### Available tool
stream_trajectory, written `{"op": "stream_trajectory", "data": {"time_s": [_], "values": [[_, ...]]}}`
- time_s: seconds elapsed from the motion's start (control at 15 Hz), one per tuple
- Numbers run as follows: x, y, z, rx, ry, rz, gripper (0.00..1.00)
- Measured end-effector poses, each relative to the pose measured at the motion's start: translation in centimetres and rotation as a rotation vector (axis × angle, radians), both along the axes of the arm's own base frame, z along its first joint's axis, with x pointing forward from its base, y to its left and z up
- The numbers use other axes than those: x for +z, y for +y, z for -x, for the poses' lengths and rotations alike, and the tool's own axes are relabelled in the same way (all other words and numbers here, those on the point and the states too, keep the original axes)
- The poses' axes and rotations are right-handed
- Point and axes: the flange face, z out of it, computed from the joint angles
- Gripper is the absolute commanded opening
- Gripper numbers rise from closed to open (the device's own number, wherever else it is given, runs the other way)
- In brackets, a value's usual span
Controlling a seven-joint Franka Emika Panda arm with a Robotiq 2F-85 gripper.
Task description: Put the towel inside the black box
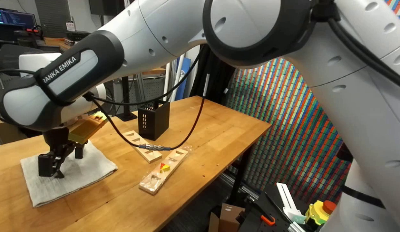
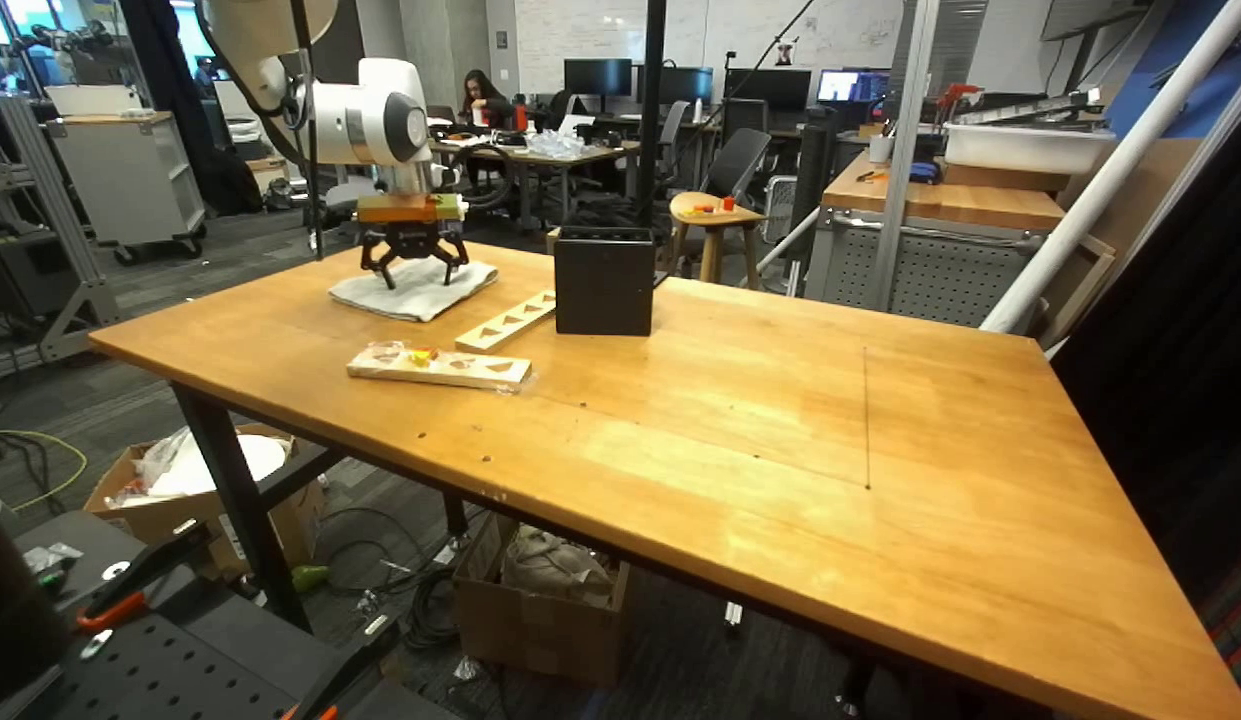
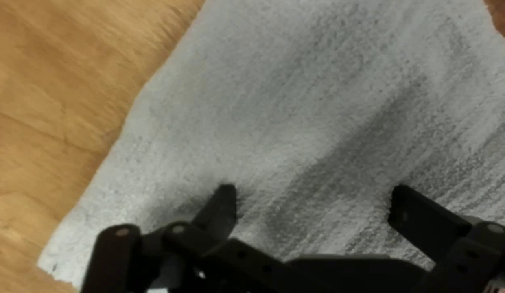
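Observation:
The towel is a white, roughly square cloth lying flat on the table; it shows in both exterior views (image 1: 80,178) (image 2: 420,303) and fills most of the wrist view (image 3: 276,101). My gripper is over the towel in both exterior views (image 1: 67,165) (image 2: 420,283) with its fingers pointing down. In the wrist view my gripper (image 3: 313,199) is open, its fingertips wide apart and at or touching the cloth, with nothing pinched between them. The black box stands upright on the table in both exterior views (image 1: 161,124) (image 2: 605,285), apart from the towel. The box is out of the wrist view.
A light wooden strip (image 2: 507,322) lies between the towel and the box. Another wooden strip in clear plastic (image 2: 490,372), with small yellow and red pieces on it, lies nearer the table edge. A dark cable (image 1: 154,147) hangs from the arm in front of the box.

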Motion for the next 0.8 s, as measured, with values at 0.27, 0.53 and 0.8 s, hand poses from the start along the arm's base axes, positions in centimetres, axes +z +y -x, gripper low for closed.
{"op": "stream_trajectory", "data": {"time_s": [0.27,0.53,0.8], "values": [[-0.8,0.2,-0.1,0.004,0.004,-0.007,0.52],[-0.4,0.7,-0.2,0.007,-0.002,-0.013,0.21],[1.3,0.8,-0.7,0.005,-0.021,-0.018,0.0]]}}
